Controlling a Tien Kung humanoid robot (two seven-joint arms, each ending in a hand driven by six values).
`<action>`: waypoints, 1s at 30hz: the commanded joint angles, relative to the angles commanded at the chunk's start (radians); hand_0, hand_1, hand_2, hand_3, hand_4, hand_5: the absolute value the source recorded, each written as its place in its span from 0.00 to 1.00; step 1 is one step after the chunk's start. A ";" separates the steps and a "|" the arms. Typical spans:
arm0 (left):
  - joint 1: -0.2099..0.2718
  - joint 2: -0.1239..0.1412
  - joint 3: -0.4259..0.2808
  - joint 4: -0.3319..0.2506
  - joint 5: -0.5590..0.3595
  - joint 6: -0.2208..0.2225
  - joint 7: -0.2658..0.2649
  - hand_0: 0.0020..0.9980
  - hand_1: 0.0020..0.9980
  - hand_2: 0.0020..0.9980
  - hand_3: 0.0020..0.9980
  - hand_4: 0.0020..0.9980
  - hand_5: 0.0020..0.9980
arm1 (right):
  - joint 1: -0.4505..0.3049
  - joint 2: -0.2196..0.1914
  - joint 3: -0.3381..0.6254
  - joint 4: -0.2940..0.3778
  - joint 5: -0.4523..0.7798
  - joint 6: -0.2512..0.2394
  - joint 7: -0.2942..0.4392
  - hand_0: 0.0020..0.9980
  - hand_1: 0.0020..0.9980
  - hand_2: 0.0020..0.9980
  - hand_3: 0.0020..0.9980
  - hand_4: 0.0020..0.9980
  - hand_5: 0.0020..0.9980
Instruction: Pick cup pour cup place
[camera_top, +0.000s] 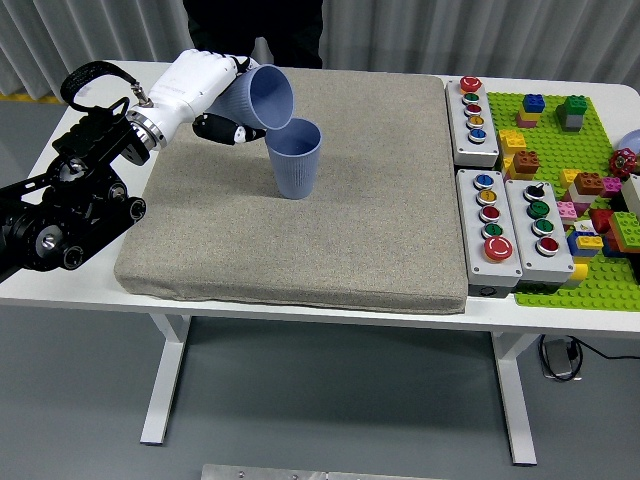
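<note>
left robot hand (205, 92) tipping blue cup (260, 98), over upright cup (294, 158)

A grey mat (330, 240) covers most of the white table (110, 72). At its 3 o'clock side lie three grey button boxes (475, 108), then a green baseplate (560, 270) strewn with coloured bricks (533, 103). A person in dark clothing (255, 25) stands at 12 o'clock.

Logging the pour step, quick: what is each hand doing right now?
Left hand: closed on the tilted blue cup, its mouth over the standing cup.
Right hand: not in view.
</note>
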 joint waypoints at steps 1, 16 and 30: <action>-0.003 -0.002 0.001 0.001 0.005 -0.001 0.000 0.40 0.48 0.54 0.54 0.77 0.16 | 0.000 0.000 -0.001 0.000 0.002 0.000 0.000 0.69 0.66 0.61 0.63 0.01 0.42; -0.011 0.000 0.008 0.021 0.167 0.025 0.014 0.40 0.48 0.54 0.54 0.77 0.16 | -0.002 0.000 -0.001 0.000 -0.001 0.001 0.000 0.69 0.66 0.61 0.63 0.00 0.41; -0.016 0.001 0.027 0.034 0.226 0.053 0.027 0.40 0.48 0.53 0.54 0.76 0.16 | -0.006 0.000 0.000 0.000 -0.005 0.002 0.000 0.69 0.66 0.61 0.63 0.00 0.41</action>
